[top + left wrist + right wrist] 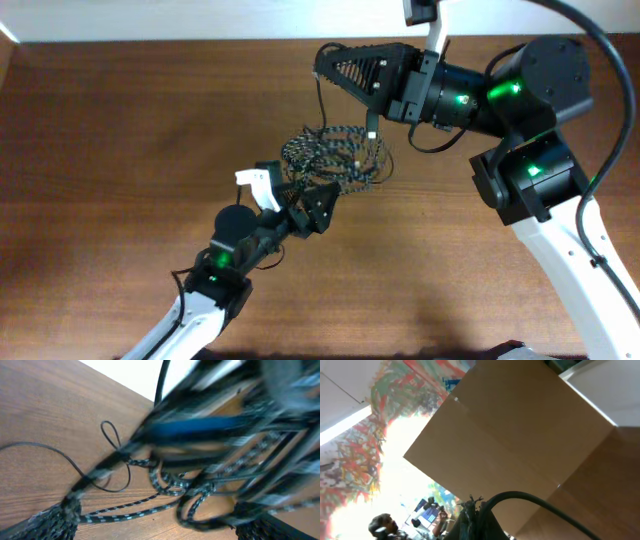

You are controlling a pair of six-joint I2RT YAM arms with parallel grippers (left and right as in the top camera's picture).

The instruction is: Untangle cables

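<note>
Black against brown: spotted a braided black-and-white speckled cord (335,158) hanging in loops above the wooden surface (120,150), tangled with a thinner plain black cord (75,466). Found the left end effector (312,205) at the tangle's near edge, released, fingers (50,520) spread wide with strands running between. Saw the right end effector (319,66) above the tangle; it was clenched.

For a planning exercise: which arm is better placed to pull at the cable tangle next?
Probably left: the left gripper sits beside the cables, its camera on them; the right gripper is farther off, camera facing away.
</note>
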